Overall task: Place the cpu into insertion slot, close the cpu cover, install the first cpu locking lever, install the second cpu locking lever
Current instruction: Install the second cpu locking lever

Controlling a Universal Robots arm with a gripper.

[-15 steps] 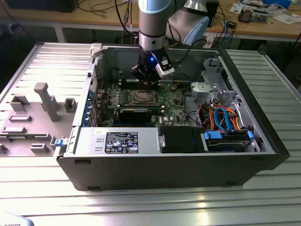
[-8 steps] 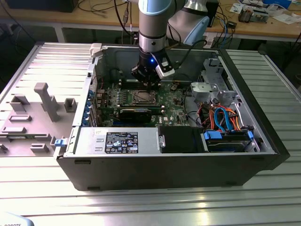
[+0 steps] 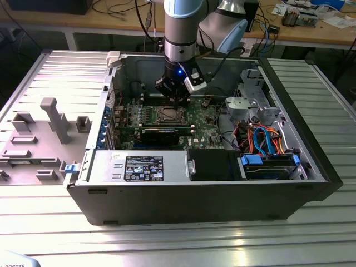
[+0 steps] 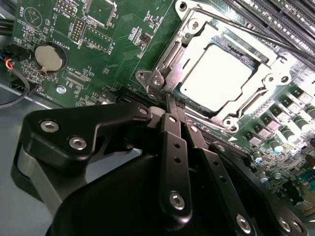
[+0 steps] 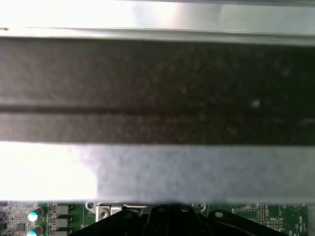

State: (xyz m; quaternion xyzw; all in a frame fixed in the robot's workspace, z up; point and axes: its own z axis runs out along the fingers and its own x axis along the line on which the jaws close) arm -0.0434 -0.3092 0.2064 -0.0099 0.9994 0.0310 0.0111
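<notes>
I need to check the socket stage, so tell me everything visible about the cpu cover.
The cpu cover is a thin silver metal frame with a large square cut-out, lying closed and flat over the cpu, whose pale metal top shows through it. It sits on the green motherboard. The gripper tips reach one cover corner; contact is unclear.

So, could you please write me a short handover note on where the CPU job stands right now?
End effector: fingers together, tips at the corner of the socket, nothing visibly held.
The cpu sits in the insertion slot on the green board, inside the open computer case.
The cpu cover lies closed over it, framing the chip's metal top.
Done: chip placed, cover down.
Levers: one thin rod runs along the far edge of the cover; whether either lever is latched cannot be told.
</notes>
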